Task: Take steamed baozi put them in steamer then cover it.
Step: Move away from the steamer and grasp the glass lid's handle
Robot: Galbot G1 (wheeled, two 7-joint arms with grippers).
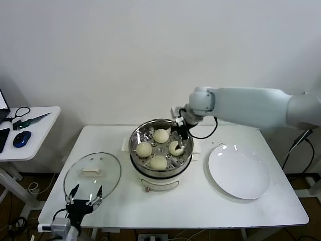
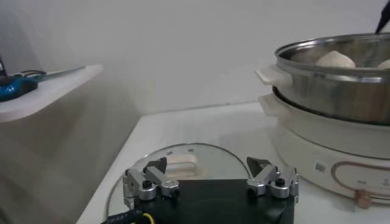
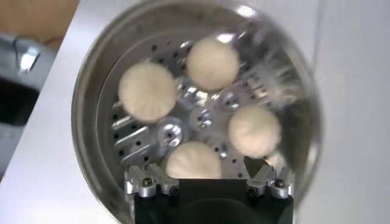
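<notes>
Nearest, at the table's (image 1: 200,211) front left edge: the left gripper (image 1: 84,196), fingers spread and holding nothing, hanging just in front of the lid (image 1: 93,175). The lid lies flat on the table, handle (image 1: 92,172) up, left of the steamer (image 1: 161,150) and apart from it.

Centre of the table: the steamer, uncovered, steel pot on its white base. Four buns (image 1: 158,162) sit on the perforated tray, one toward each side, none touching.

Right of the steamer: a white plate (image 1: 239,171), flat on the table.

Farther back: the right gripper (image 1: 179,131), reaching in from the right and poised over the pot's far right rim beside the right-hand bun (image 1: 176,147); its fingers (image 3: 148,182) are parted and grasp nothing.

Far left: a side table (image 1: 35,140) with scissors (image 1: 27,120) and a blue mouse (image 1: 21,138).
</notes>
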